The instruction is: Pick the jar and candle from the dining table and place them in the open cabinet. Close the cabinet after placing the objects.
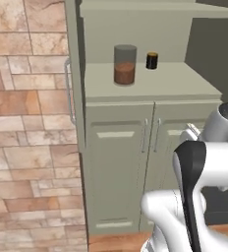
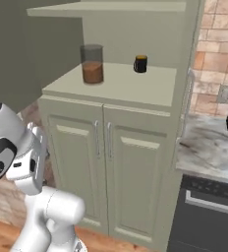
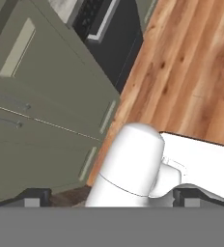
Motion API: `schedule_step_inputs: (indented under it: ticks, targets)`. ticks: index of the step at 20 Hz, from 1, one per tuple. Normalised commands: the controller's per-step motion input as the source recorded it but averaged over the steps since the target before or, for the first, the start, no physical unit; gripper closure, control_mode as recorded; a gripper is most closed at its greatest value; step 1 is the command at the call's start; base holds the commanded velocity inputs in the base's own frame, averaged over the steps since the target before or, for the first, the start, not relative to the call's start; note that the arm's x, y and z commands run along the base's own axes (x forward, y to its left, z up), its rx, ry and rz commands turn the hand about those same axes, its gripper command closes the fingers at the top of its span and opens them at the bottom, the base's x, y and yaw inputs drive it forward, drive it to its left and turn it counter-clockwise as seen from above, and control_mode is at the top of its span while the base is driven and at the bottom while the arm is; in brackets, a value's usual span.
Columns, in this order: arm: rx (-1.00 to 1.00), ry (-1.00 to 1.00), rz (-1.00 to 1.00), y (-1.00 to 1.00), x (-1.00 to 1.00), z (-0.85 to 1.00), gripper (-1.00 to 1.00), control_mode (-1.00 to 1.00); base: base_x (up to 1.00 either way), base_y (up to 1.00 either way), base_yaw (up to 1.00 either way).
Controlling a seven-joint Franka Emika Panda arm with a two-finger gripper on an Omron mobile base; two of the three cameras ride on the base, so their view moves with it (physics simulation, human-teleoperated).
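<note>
Jars: one jar (image 1: 125, 65), clear glass with a grey top and brown powder in its lower half; it stood upright on the flat inner shelf (image 1: 155, 81) of the cabinet (image 1: 117, 162), upper centre of the left base view; upper left of centre in the right base view (image 2: 92, 64)
Black cylinders: one short black cylinder (image 1: 152, 60) with an orange top, on the same shelf, to the right of the jar and apart from it; also seen in the right base view (image 2: 140, 64)
Candle: no gold goblet shape could be made out on the shelf
Cabinet doors: two lower panelled doors, shut, each with one silver bar handle (image 1: 145, 135) beside the centre seam; one upper door (image 1: 72, 74) stood swung open at the left edge of the left base view, seen edge-on with its own handle
Other fixtures: one dark oven front (image 2: 209, 216) at lower right of the right base view; one marbled counter (image 2: 204, 147) above it; brick-patterned wall (image 1: 30, 123) at left of the left base view; wood floor (image 3: 186, 67) in the hand view
Arm: folded low in front of the lower doors, elbow raised, at lower right of the left base view; the hand pointed down toward the floor and cabinet base
Gripper (image 3: 111, 200): two dark tips at the bottom of the hand view, far apart; jaws released, holding nothing
</note>
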Motion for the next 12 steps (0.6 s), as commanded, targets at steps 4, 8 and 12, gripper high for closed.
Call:
schedule_step_inputs:
  ticks: [4, 8, 12]
  targets:
    - [0.00, 0.00, 0.00, 0.00, 0.00, 0.00, -1.00, 1.00, -0.47, -0.03, -0.36]
    - [0.00, 0.00, 0.00, 0.00, 0.00, 0.00, -1.00, 1.00, -0.49, -0.03, -0.35]
    - [0.00, 0.00, 0.00, 0.00, 0.00, 0.00, -1.00, 1.00, -0.46, -0.01, -0.34]
